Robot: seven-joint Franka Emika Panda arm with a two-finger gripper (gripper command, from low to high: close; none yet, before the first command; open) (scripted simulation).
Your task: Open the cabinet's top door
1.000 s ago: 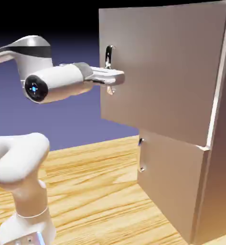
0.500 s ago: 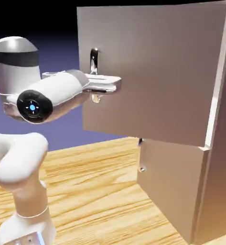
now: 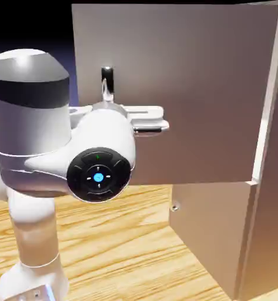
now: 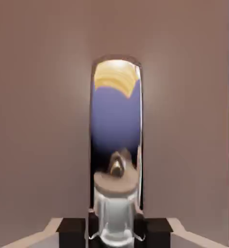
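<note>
The tall grey-brown cabinet (image 3: 277, 176) stands at the exterior view's right. Its top door (image 3: 194, 88) is swung well out from the cabinet front, hinged on the right. The vertical silver bar handle (image 3: 107, 81) runs near the door's left edge, and only its upper end shows above the hand. My gripper (image 3: 110, 107) is shut on this handle, with the big wrist joint covering the lower part. In the hand view the shiny handle (image 4: 115, 140) fills the middle. It passes between the dark fingertips (image 4: 71, 231) at the bottom edge, where the gripper (image 4: 115, 233) clamps it.
The shorter lower door (image 3: 214, 232) stays closed, its small handle (image 3: 174, 207) just below the open panel. The wooden table (image 3: 123, 247) spreads under the arm. My arm's white elbow and base (image 3: 29, 235) fill the exterior view's left.
The top door has swung further open toward the exterior view's left, its free edge moving left. My hand went with the handle, and the wrist has turned to face the camera.
</note>
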